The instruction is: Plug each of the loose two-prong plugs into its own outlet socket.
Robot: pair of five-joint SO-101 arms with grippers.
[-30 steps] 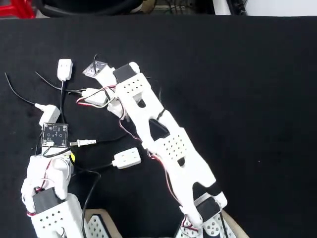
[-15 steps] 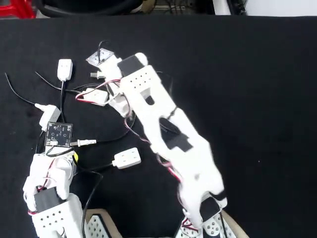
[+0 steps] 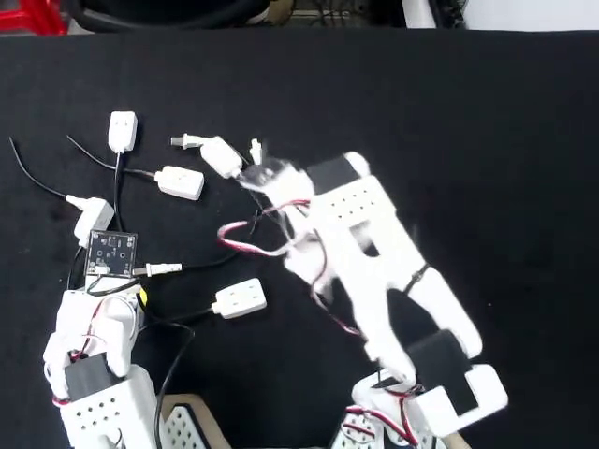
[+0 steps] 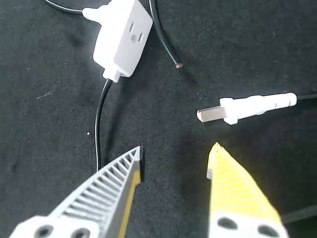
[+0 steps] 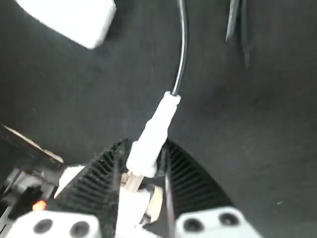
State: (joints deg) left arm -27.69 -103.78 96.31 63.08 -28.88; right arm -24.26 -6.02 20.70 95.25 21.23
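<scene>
Five outlet sockets (image 3: 241, 297) lay in the high view's left half. Left gripper (image 4: 177, 148) gaped near one loose plug (image 4: 247, 106); right gripper (image 5: 144, 146) clenched a second plug (image 5: 162, 118).

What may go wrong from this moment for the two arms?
The right gripper pinches its plug at a slant, so it may slip during insertion. The left gripper hangs open beside a black cable; closing might catch it instead of the loose plug.
</scene>
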